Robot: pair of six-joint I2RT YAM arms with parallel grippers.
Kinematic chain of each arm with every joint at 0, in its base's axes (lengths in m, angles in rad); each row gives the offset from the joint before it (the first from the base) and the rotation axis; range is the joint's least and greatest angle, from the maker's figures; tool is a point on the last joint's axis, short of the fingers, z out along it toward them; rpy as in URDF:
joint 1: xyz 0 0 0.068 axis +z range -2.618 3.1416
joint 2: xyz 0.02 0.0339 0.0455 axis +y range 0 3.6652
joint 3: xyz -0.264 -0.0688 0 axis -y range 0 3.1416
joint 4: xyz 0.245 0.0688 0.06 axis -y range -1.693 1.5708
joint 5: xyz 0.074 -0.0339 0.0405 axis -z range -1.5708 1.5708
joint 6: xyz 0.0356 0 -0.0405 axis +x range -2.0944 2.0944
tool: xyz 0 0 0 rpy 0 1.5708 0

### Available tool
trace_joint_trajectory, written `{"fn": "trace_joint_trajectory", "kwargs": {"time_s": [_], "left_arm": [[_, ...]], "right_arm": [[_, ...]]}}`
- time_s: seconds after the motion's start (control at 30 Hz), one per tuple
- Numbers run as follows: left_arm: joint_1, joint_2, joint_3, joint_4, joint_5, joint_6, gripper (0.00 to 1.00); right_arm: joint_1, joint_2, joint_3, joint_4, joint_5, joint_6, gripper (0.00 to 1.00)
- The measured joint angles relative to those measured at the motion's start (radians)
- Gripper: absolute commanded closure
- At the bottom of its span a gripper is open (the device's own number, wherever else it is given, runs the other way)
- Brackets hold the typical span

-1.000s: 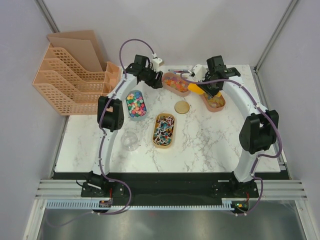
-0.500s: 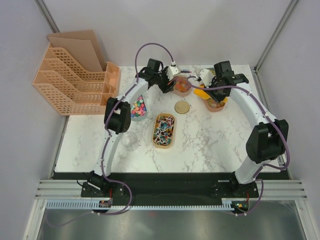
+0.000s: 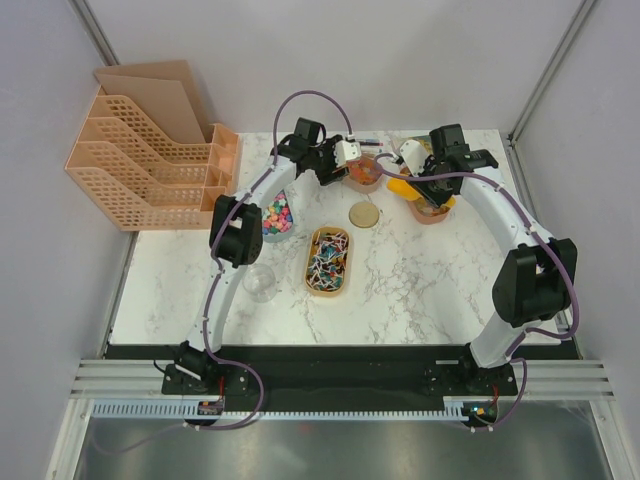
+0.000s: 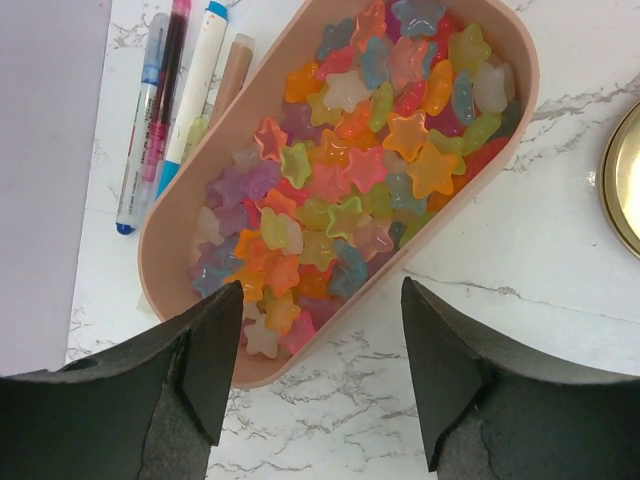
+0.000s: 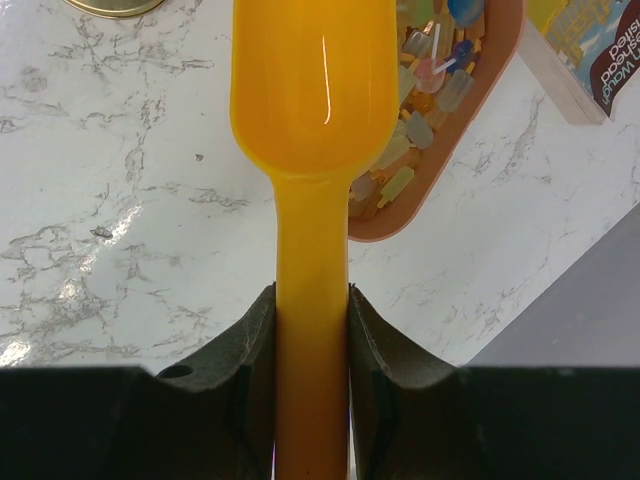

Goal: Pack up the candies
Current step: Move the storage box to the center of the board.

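Star-shaped candies in pink, orange, yellow and green fill a pink oval tray, also at the back in the top view. My left gripper is open and empty, hovering above the tray's near end; it shows in the top view. My right gripper is shut on the handle of a yellow-orange scoop, whose empty bowl hangs over the table beside a second pink tray of small popsicle-shaped candies. The scoop and right gripper show in the top view.
Coloured pens lie beside the star tray. A tray of bright candies sits under the left arm, and a tan tray of wrapped candies is mid-table. A gold lid, a clear jar and orange file racks are nearby.
My left arm has swung right from just left of the pink star tray to over it. My right gripper shifted slightly right and toward the front with the scoop.
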State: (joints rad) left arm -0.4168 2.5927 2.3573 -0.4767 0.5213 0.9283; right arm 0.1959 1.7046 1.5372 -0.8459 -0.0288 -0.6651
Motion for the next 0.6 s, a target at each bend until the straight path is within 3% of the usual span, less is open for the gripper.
{"fn": "trace_joint_trajectory", "kwargs": {"time_s": [0.6], "left_arm": [[-0.012,-0.017,-0.078,-0.072,0.006,0.166,0.36]], "right_arm": [[-0.003,0.000,-0.014,0.016,-0.005,-0.006,1.00]]}}
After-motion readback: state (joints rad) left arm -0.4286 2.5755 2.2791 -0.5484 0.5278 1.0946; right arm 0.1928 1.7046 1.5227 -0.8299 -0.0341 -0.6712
